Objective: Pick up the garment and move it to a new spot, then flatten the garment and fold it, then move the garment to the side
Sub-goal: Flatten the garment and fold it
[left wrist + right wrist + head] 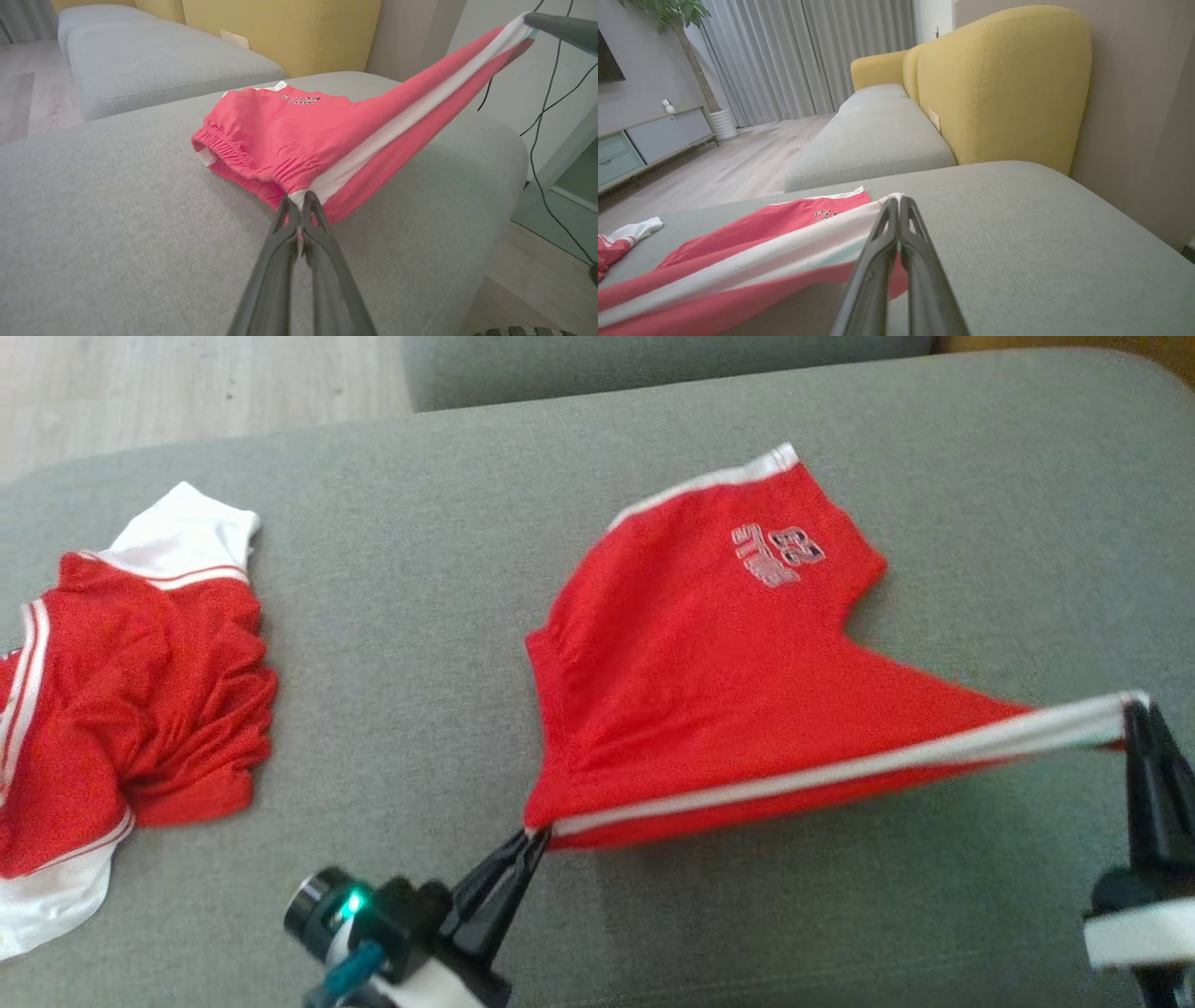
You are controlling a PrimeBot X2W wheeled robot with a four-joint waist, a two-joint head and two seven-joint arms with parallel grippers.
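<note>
— Fingers (275, 266) of the left gripper (539, 837) are pinched together on the waistband corner of the red shorts (709, 672); the right gripper (1135, 707) is clamped the same way on the hem end of the white side stripe (840, 767). What could go wrong?

— Both bites look thin, right at the tips. Between the 2 pairs of fingers the stripe edge hangs taut and lifted; beyond them the rest of the shorts lies on the grey cushion (420, 551). I judge a harder pull could slip 1 corner free — then it drops in a heap.

— And what is hard to make out?

— How much cloth sits between the tips, and the underside of the shorts. Right arm is cut off at the frame edge — so is a second red garment (159, 691), well apart from the left fingers on their outer side.
</note>
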